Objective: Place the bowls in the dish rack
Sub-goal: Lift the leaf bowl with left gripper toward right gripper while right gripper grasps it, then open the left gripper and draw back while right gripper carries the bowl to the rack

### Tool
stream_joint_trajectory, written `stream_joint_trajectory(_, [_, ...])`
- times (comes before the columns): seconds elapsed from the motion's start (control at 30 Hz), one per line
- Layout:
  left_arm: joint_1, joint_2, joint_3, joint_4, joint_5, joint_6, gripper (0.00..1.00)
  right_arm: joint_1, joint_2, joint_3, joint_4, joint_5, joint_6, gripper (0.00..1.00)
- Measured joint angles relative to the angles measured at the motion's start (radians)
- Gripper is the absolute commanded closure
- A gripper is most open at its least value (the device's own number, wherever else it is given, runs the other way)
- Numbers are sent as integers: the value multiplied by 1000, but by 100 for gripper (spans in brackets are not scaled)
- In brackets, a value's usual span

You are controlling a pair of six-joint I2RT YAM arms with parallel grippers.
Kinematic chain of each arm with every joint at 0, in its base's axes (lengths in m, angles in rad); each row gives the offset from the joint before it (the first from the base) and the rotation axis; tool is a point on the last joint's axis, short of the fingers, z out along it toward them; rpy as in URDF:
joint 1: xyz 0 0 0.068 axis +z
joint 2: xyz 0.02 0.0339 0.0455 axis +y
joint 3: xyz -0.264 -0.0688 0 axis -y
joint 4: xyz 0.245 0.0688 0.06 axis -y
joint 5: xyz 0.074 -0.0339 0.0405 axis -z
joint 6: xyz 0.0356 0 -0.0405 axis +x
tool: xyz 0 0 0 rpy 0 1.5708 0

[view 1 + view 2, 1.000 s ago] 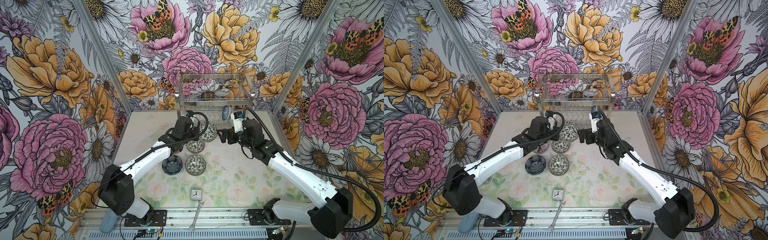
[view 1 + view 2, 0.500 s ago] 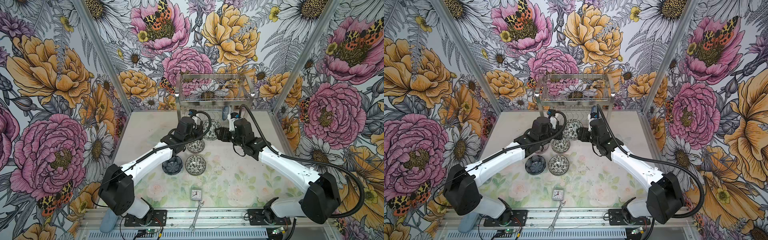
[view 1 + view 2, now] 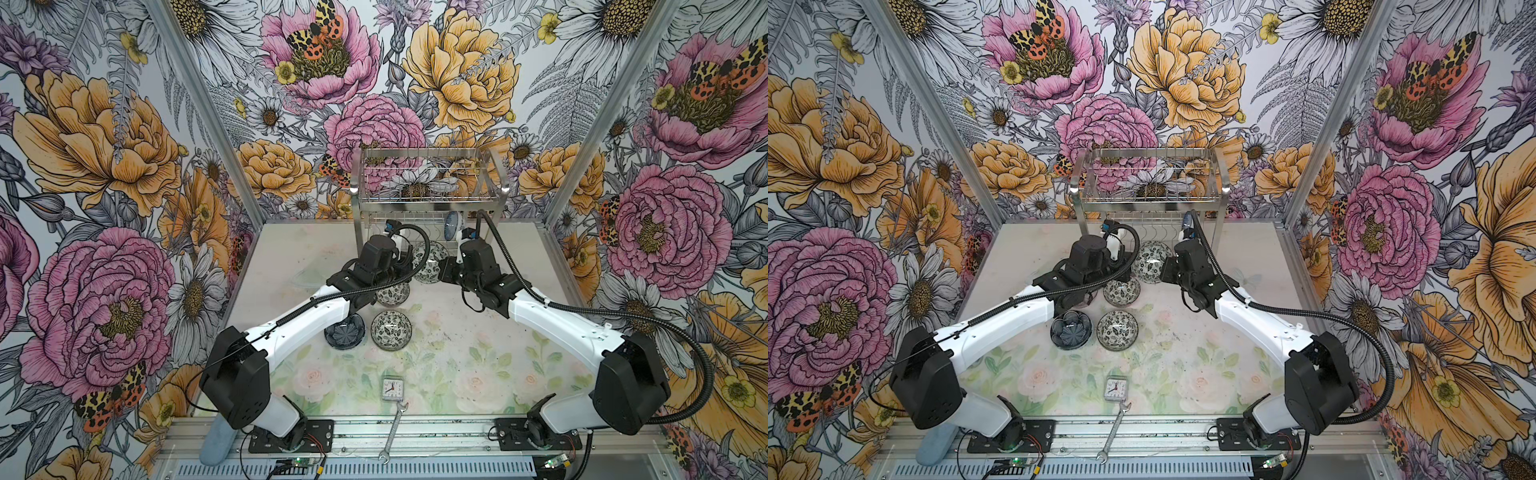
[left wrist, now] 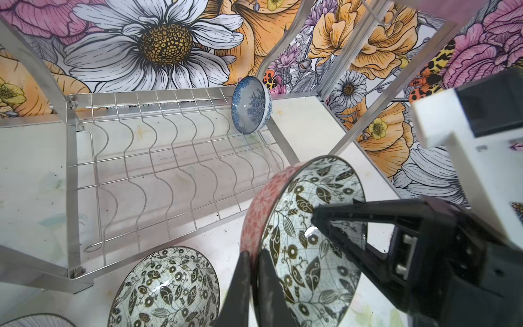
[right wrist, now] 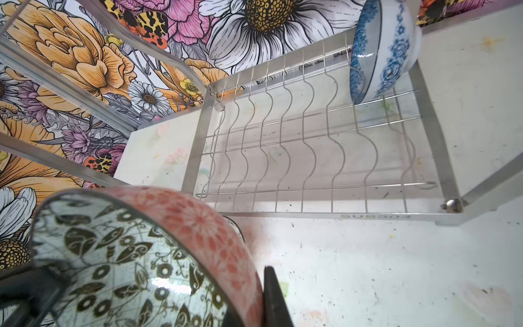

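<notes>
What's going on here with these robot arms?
Both arms have hold of one pink bowl with black leaves inside, held tilted in front of the dish rack. The left gripper pinches its rim on one side, the right gripper on the other. A blue-white bowl already stands in the rack's lower tier. A dark blue bowl and a floral bowl sit on the table.

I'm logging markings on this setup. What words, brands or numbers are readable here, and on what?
"SUS304": stamped faintly on the lower front bar of the dish rack, right wrist view.
Clock: dial numbers too small to read.
Wrench: no legible marking.
</notes>
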Motion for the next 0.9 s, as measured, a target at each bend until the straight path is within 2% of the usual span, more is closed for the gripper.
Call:
stream_joint_trajectory(0.03, [0, 0, 1, -5, 0, 5, 45, 0, -1, 0, 0, 2, -6, 100])
stream_joint_trajectory(0.1, [1, 0, 13, -29, -10, 6, 2, 6, -5, 0, -3, 3, -21, 100])
stream_joint_trajectory(0.23, [6, -16, 82, -151, -50, 46, 1, 16, -33, 0, -13, 33, -75, 100])
stream_joint_trajectory(0.37, [39, -99, 138, -309, -76, 105, 1, 20, -46, 1, -17, 103, -147, 100])
stream_joint_trajectory(0.5, [134, -222, 150, -438, -83, 161, 1, 32, -42, 8, -39, 220, -233, 100])
stream_joint_trajectory(0.63, [261, -307, 106, -489, -74, 201, 1, 52, 1, 51, -52, 360, -328, 100])
stream_joint_trajectory(0.73, [349, -322, 48, -503, -68, 224, 1, 71, 55, 97, -53, 457, -397, 100])
stream_joint_trajectory(0.9, [433, -322, -49, -506, -43, 255, 1, 99, 152, 175, -54, 607, -520, 100])
